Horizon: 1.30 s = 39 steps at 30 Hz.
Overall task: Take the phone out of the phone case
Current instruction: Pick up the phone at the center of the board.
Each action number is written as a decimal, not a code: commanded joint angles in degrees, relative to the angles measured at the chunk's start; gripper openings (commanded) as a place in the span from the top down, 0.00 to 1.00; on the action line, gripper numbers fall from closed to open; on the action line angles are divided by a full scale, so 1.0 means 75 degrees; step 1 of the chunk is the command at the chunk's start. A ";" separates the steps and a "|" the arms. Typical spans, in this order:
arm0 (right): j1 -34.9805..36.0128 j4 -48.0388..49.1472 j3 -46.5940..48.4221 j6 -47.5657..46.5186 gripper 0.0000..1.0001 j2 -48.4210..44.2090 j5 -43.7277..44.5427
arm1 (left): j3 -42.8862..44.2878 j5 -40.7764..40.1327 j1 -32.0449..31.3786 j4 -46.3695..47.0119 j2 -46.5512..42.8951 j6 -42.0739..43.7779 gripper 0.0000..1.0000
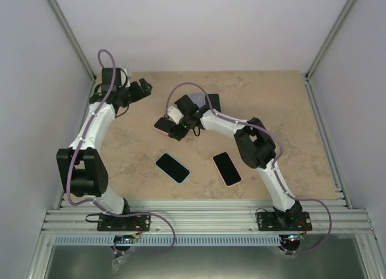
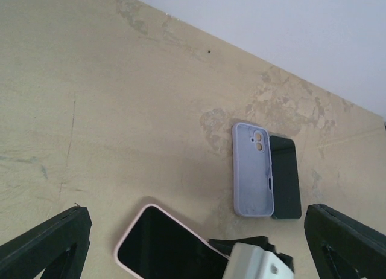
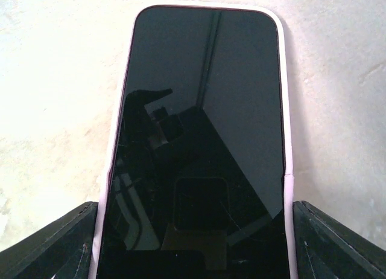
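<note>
Phone (image 3: 199,140) in pink case (image 3: 287,110), near end (cropped) at right gripper (image 3: 193,230)

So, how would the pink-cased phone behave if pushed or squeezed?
Probably stiff: the phone looks flat, unbent. Its glossy screen mirrors the right pincer, so likely slippery there; the case rim should grip better. Laid flat on the table, it should slide, not roll.

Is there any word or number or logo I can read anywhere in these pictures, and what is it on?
No text can be read anywhere.
On the phone in the pale pink case: nothing, a blank black screen with only reflections.
On the lilac phone case: plain, no logo.
On the bare black phone beside it: nothing.
On the blue-cased phone and the white-cased phone: blank dark screens.
</note>
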 commanded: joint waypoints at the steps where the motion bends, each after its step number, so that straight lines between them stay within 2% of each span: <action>1: 0.0001 -0.0089 -0.0279 -0.0104 0.47 -0.0732 -0.0134 | -0.0138 0.0108 0.0073 -0.0245 0.0148 0.0329 0.01; 4: -0.0038 0.0054 -0.0433 -0.0022 0.47 -0.0934 -0.0334 | -0.0390 0.0541 0.0337 -0.0328 0.0277 0.0260 0.01; 8: -0.0154 0.0077 -0.0407 0.0300 0.48 -0.0968 -0.0731 | -0.1109 0.0906 0.0604 0.0144 0.0121 -0.0218 0.01; 15: -0.0377 0.0091 -0.0254 0.0820 0.47 -0.0881 -0.1581 | -0.3247 0.1347 0.0707 0.1916 -0.0707 -0.1688 0.01; 19: -0.0407 0.0183 -0.0221 0.0974 0.47 -0.1002 -0.1811 | -0.3968 0.1876 0.0720 0.2814 -0.0836 -0.2373 0.02; 29: -0.0409 0.0323 -0.0294 0.1314 0.47 -0.1457 -0.2353 | -0.4485 0.2711 0.0721 0.4066 -0.0750 -0.3556 0.07; 39: -0.0341 0.0481 -0.0334 0.1534 0.46 -0.1699 -0.2576 | -0.4865 0.2739 0.0729 0.4448 -0.1012 -0.3809 0.11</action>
